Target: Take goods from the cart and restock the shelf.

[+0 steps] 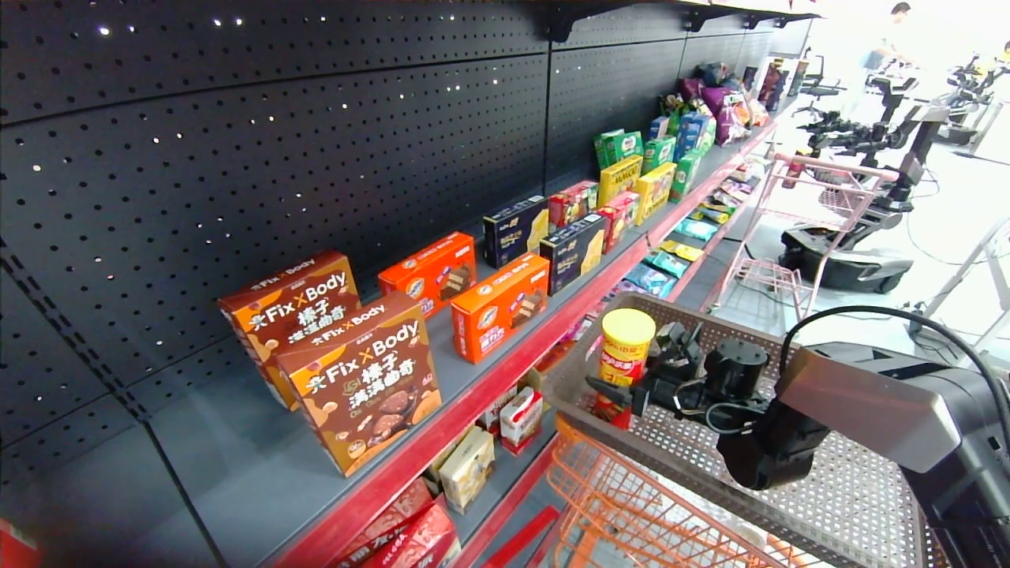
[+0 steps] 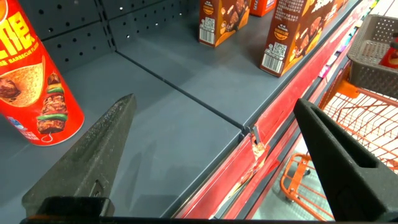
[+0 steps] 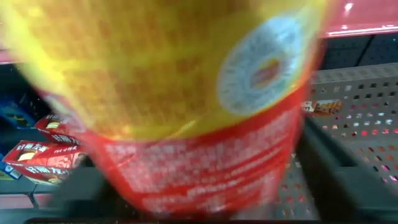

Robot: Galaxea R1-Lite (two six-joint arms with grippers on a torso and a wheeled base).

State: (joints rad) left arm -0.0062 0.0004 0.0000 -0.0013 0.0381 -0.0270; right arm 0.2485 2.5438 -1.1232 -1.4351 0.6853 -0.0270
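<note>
1. In the lower centre-right of the head view, the right gripper [image 1: 623, 390] is starting to close around a yellow-topped canister [image 1: 627, 347]. Its dark fingers are on either side of the red lower part of the tube, not yet pressing it.
2. The yellow-topped canister stands upright, lid up, over the corner of the grey perforated cart tray [image 1: 852, 489] that lies nearest the shelf [image 1: 237, 450]. It cannot be told whether its base rests on the tray.
3. The right wrist view has the same canister [image 3: 186, 93] very close, yellow above red. The perforated tray [image 3: 360, 118] lies behind it on one side, and some red packets [image 3: 43, 155] show past the other side.
4. In the left wrist view the left gripper [image 2: 211, 168] has its fingers wide apart and grips nothing. It hangs above the bare grey shelf board [image 2: 168, 118], near the red front edge [image 2: 273, 146].
5. A red canister [image 2: 37, 81] stands upright on that board. It is near one finger [image 2: 93, 155] but apart from it.
6. In the left-centre of the head view, two brown boxes [image 1: 363, 386] stand upright on the shelf, one behind the other.
7. Two orange boxes [image 1: 499, 306] follow at the centre, and dark blue boxes [image 1: 574, 252] sit further toward the upper right. All of them stand before the black pegboard [image 1: 276, 158].
8. An orange wire basket [image 1: 631, 513] sits at the bottom centre of the head view, beneath the tray.
</note>
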